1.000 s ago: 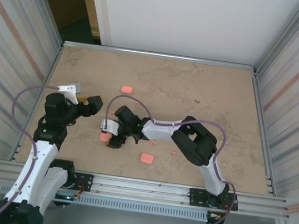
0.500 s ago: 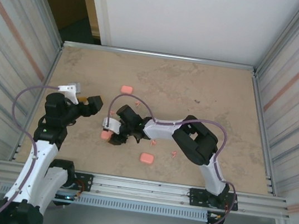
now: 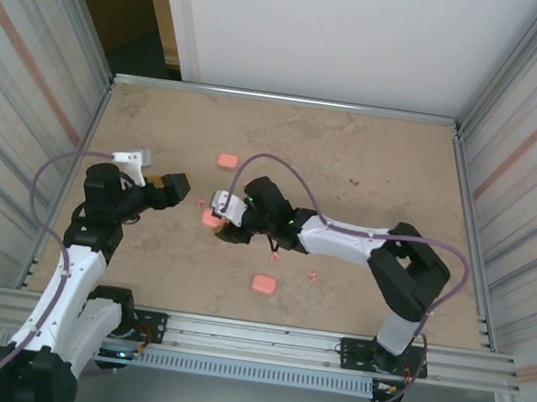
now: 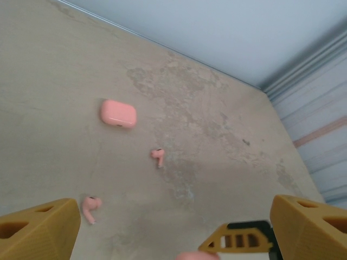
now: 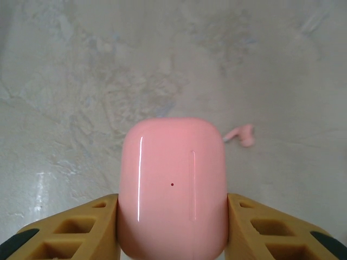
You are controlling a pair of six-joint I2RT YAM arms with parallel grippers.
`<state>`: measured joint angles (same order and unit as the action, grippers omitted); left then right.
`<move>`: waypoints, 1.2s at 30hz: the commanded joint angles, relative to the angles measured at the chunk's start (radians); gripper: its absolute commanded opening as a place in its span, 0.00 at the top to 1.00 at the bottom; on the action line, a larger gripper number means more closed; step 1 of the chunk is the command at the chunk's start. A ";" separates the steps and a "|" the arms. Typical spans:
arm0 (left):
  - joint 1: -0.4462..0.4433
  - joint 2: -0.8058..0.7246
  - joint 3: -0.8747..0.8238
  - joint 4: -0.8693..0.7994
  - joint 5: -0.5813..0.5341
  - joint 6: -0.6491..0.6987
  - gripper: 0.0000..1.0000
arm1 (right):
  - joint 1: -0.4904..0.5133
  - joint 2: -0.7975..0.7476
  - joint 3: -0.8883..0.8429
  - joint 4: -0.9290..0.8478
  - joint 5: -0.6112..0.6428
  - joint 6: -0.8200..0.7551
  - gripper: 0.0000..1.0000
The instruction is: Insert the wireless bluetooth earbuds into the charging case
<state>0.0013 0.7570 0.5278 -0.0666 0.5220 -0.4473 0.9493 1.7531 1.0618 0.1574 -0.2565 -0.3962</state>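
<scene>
Right fingers (image 5: 81,230) are clamped on the sides of a pink charging case (image 5: 172,179) over the left-middle of the worktop (image 3: 385,168). I'd want an even squeeze with the lid side left free, or that slick shell could squirt out. Left fingers (image 4: 38,227) hang wide apart just left of it. The earbuds (image 4: 158,156) lie loose around, with two spare cases (image 3: 263,284) near and far, and nothing really blocking.

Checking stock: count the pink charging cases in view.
3: far case, toward the back; near case, toward the front; held case, in the right claw. More may be hidden.
</scene>
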 commanded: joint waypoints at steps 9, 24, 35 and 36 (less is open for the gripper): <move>0.000 0.066 0.032 0.181 0.367 -0.162 0.13 | -0.074 -0.297 -0.141 -0.023 0.166 -0.147 0.61; -0.346 0.220 0.152 0.274 0.348 -0.147 0.12 | -0.080 -0.553 -0.217 -0.053 0.265 -0.225 0.61; -0.458 0.364 0.213 0.384 0.372 -0.185 0.23 | -0.073 -0.661 -0.266 -0.042 0.241 -0.207 0.61; -0.464 0.373 0.219 0.390 0.372 -0.185 0.24 | -0.072 -0.664 -0.267 -0.041 0.240 -0.204 0.60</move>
<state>-0.4458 1.1202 0.7021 0.2626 0.8753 -0.6277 0.8703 1.1172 0.8009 0.1043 -0.0162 -0.5991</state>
